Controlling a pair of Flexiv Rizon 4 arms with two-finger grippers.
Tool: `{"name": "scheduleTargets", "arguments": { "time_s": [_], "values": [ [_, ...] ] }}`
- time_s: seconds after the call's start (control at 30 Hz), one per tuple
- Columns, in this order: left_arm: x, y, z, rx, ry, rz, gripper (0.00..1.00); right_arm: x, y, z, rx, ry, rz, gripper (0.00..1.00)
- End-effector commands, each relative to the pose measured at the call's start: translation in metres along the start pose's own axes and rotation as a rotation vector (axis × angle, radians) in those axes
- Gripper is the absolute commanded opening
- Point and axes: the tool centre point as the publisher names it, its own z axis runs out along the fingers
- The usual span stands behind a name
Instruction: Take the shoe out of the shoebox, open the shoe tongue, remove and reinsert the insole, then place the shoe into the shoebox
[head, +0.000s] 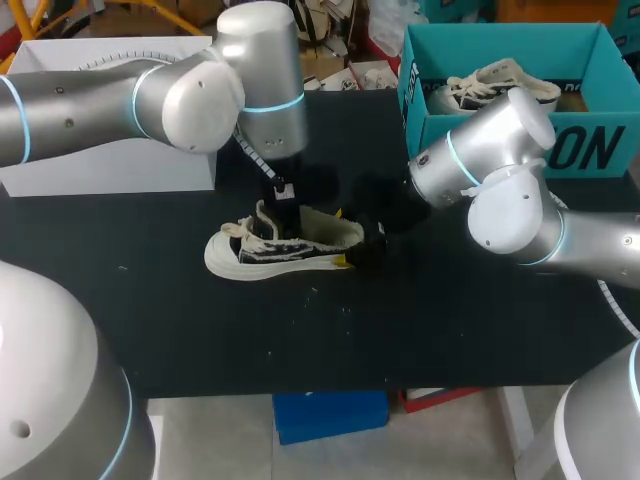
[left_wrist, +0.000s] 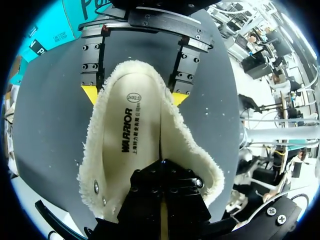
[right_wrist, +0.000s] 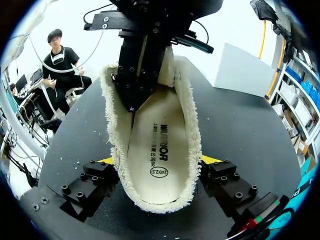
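A black-and-white sneaker (head: 285, 248) with a fleece lining stands upright on the black table (head: 450, 330). My left gripper (head: 283, 192) comes down into its mouth from above. In the left wrist view that gripper (left_wrist: 162, 162) is shut, its black tips on the cream insole (left_wrist: 130, 130); I cannot tell whether they pinch it. My right gripper (head: 365, 245) is at the heel. Its yellow fingertips (left_wrist: 90, 93) press the fleece collar from both sides, and the heel (right_wrist: 160, 195) sits between the wide-set jaws of the right gripper (right_wrist: 157, 167). The left gripper (right_wrist: 132, 105) stands ahead of it.
The teal shoebox (head: 590, 150) stands open at the back right, a second sneaker (head: 490, 85) lying inside. A white box (head: 100, 175) sits at the back left under my left arm. Bare table lies in front of the sneaker.
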Motion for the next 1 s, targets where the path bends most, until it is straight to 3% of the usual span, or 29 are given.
{"name": "scheduleTargets", "arguments": {
  "time_s": [0.03, 0.57, 0.6, 0.73, 1.0],
  "values": [
    [0.003, 0.002, 0.007, -0.001, -0.02, -0.003, 0.0, 0.0, 0.0, -0.001, 0.003, 0.0, 0.002, 0.0],
    [-0.001, 0.001, 0.025, -0.002, -0.006, -0.013, 0.01, 0.0, 0.0, -0.001, 0.003, 0.0, 0.002, 0.0],
    [-0.001, 0.001, 0.026, -0.002, -0.005, -0.014, 0.1, 0.0, 0.0, -0.001, 0.003, 0.0, 0.002, 0.0],
    [-0.001, 0.001, 0.026, 0.003, -0.005, -0.016, 0.3, 0.0, 0.0, -0.001, 0.003, 0.0, 0.002, 0.0],
    [-0.002, 0.001, 0.025, -0.009, -0.059, -0.025, 0.33, 0.0, 0.0, -0.001, 0.003, 0.0, 0.002, 0.0]
  ]
}}
